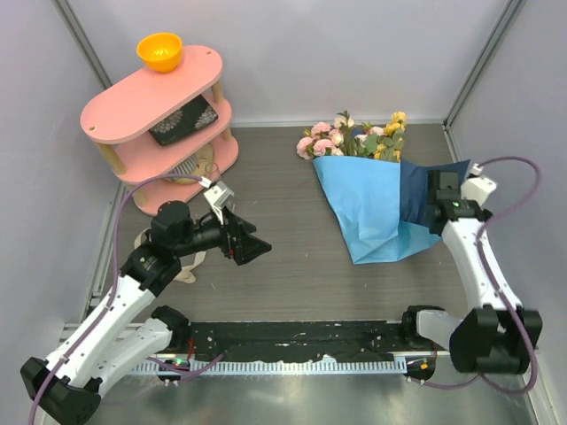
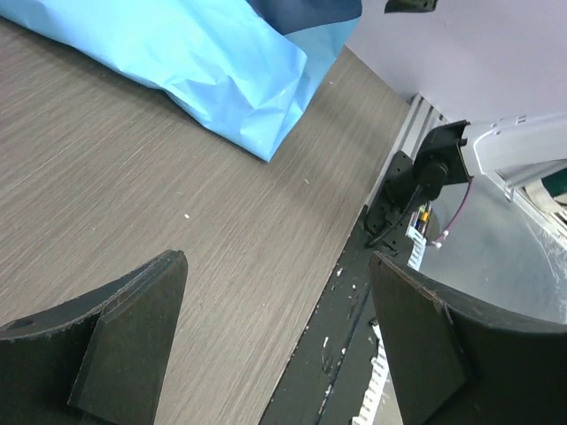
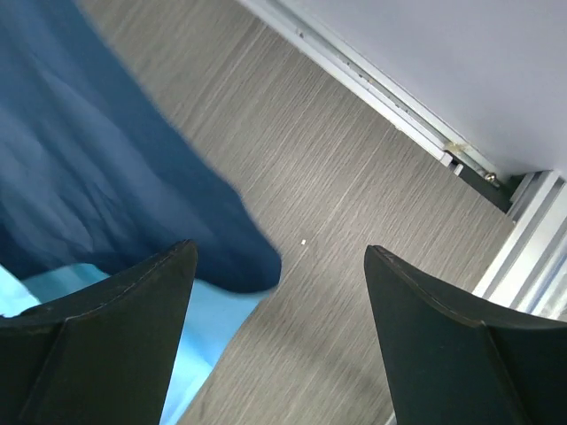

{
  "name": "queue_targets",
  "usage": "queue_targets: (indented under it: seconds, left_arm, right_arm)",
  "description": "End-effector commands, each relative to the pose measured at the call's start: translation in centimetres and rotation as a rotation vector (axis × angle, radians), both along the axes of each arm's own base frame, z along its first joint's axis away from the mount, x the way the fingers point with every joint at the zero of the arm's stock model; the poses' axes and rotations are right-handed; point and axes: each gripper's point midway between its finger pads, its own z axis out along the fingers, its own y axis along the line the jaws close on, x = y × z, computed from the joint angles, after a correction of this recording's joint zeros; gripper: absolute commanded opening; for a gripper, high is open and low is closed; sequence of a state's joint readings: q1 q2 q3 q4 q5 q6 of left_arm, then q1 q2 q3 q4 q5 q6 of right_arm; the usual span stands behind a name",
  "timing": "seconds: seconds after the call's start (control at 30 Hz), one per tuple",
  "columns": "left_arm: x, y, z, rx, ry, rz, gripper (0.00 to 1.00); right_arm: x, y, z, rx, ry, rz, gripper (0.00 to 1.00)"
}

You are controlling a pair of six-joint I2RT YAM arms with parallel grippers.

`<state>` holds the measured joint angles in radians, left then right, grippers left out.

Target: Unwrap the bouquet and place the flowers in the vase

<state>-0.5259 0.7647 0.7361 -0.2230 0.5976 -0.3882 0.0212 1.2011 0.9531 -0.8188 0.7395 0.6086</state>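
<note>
Right tool (image 3: 276, 251) hangs open over the paper (image 3: 106, 177) of the bouquet (image 1: 376, 190) by the desk's (image 1: 283, 266) right edge, left tool (image 2: 276, 258) open too; pinching one layer may tear it.

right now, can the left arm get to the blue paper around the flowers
Probably yes: the left gripper is open and empty, facing the blue paper, with only bare table between them.

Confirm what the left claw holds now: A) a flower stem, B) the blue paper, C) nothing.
C: the left claw stands open over the table, with the blue paper lying apart beyond it.
</note>
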Motion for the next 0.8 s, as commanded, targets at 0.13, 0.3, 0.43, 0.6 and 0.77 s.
queue_targets:
  seconds: [0.13,0.3,0.43,0.6,0.77]
  left_arm:
    - [-1.8,0.2,0.3,0.048,-0.087,-0.048,0.88]
    - [-2.4,0.4,0.7,0.062,-0.091,-0.059,0.88]
    - [-3.1,1.0,1.4,0.066,-0.101,-0.053,0.88]
    - [-4.1,2.3,1.4,0.083,-0.092,-0.025,0.88]
    - [-4.9,3.6,1.4,0.099,-0.089,0.018,0.89]
  right_arm:
    - [1.9,3.4,7.7,0.227,-0.465,0.195,0.88]
    - [6.1,12.1,5.3,0.559,-0.394,0.619,0.95]
    - [7.9,14.0,0.7,0.732,-0.308,0.612,0.95]
    - [9.3,15.4,-2.7,0.811,-0.249,0.653,0.95]
    - [9.8,21.2,-0.4,0.823,-0.282,0.884,0.94]
